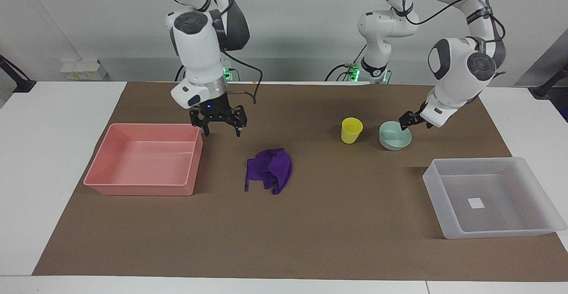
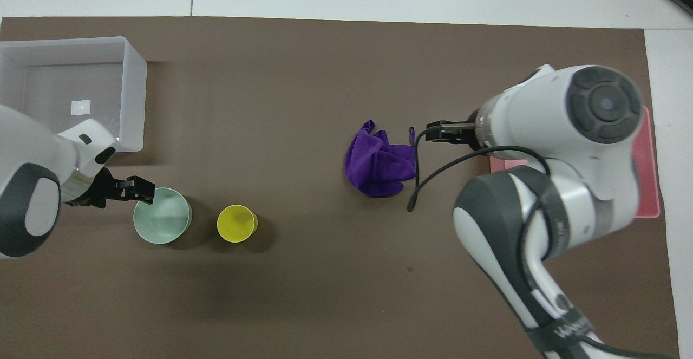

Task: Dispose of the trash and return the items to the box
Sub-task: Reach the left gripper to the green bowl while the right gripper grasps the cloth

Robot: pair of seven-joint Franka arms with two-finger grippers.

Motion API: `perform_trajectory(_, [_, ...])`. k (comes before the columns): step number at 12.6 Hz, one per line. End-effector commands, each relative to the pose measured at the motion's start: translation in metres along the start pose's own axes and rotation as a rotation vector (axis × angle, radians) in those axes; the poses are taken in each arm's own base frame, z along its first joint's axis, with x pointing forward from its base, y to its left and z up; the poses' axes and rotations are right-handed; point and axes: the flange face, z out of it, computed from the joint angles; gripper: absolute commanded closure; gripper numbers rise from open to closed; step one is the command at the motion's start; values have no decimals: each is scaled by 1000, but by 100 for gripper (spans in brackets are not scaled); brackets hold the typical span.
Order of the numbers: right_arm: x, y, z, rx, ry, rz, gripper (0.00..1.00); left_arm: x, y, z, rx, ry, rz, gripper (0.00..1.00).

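Observation:
The purple rag lies crumpled mid-mat. The yellow cup stands upright beside the mint-green bowl, toward the left arm's end. The translucent box sits empty at that end, farther from the robots than the bowl. My left gripper is open, well above the bowl's rim on the side away from the cup. My right gripper is open and empty, raised over the mat between the pink bin's corner and the rag.
A pink rectangular bin sits empty at the right arm's end; the right arm covers most of it in the overhead view. A brown mat covers the white table.

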Motion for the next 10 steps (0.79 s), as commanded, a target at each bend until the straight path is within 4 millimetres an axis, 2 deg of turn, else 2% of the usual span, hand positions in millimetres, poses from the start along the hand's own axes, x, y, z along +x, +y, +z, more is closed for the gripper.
perform_trajectory(1, [1, -39, 42, 45, 28, 23, 0, -29, -16, 43, -18, 73, 9, 0])
perform_trajectory(3, [-3, -66, 72, 96, 43, 53, 0, -27, -18, 65, -17, 70, 12, 0])
perform_trajectory(4, [-6, -77, 85, 102, 45, 52, 0, -25, -19, 73, -17, 52, 12, 24])
perform_trajectory(5, [-12, -93, 100, 110, 52, 42, 0, -23, -19, 78, -17, 41, 15, 63])
perform_trajectory(6, [-17, -102, 118, 109, 52, 33, 0, -20, -18, 76, -17, 35, 23, 86])
perform_trajectory(7, [-21, -108, 131, 109, 52, 28, 0, -17, -18, 72, -17, 37, 27, 100])
perform_trajectory(10, [-28, -114, 147, 94, 47, 6, 0, -13, -19, 63, -18, 47, 28, 100])
